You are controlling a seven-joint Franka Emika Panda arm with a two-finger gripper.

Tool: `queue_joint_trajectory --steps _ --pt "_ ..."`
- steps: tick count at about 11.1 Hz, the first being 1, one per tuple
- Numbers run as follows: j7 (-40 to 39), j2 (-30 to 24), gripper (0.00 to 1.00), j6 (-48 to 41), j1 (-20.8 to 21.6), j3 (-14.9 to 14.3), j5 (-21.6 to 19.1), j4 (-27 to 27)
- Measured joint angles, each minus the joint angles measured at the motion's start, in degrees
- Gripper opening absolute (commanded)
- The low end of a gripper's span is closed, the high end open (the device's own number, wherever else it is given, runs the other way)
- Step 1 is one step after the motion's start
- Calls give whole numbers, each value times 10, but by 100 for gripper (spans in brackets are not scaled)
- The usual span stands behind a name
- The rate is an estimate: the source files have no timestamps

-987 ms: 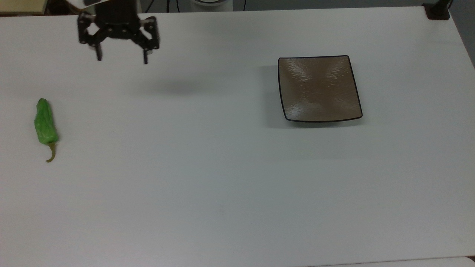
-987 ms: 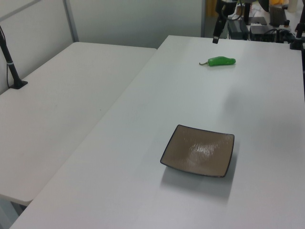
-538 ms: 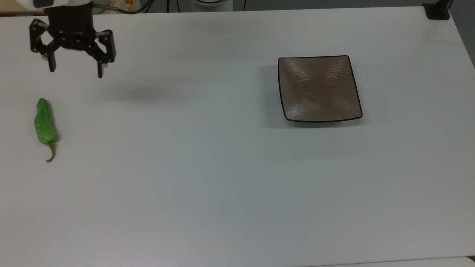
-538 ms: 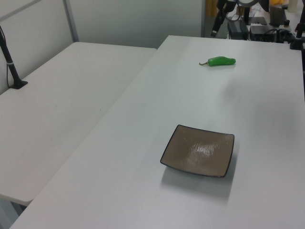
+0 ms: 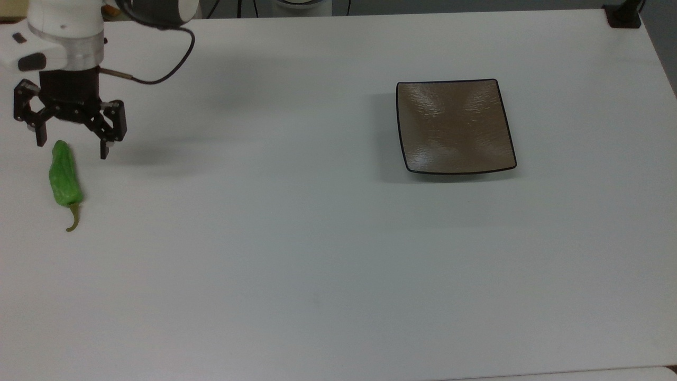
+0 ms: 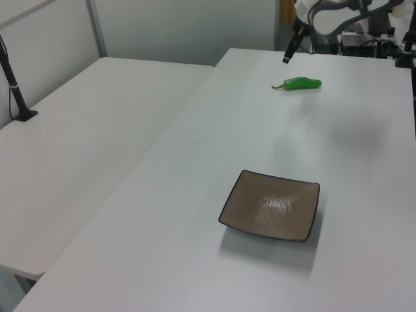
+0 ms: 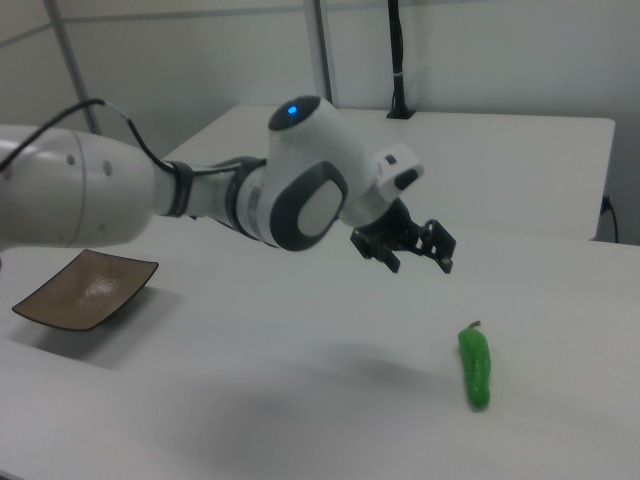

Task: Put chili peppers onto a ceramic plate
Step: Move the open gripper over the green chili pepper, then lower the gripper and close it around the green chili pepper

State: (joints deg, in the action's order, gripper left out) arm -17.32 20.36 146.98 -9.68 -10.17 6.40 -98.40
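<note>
white table (image 5: 328,254), black post (image 6: 14,84)

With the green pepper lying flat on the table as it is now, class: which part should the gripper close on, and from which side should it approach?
Probably the thick middle of the chili pepper, approached from straight above. It lies flat on the white table, its long axis running up and down in the top view, so the fingers should straddle its narrow width. Avoid the thin curved stem. The open gripper hangs near the tip opposite it.

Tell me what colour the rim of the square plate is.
Black, around the glossy brown square ceramic plate; clearest in the top view.
</note>
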Motion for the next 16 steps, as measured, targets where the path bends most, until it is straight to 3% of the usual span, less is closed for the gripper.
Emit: queue_joint_trajectory --steps 10,16 --pt "-17 98 100 44 -57 -4 0 37" --pt "-18 141 100 67 -63 -4 0 49"
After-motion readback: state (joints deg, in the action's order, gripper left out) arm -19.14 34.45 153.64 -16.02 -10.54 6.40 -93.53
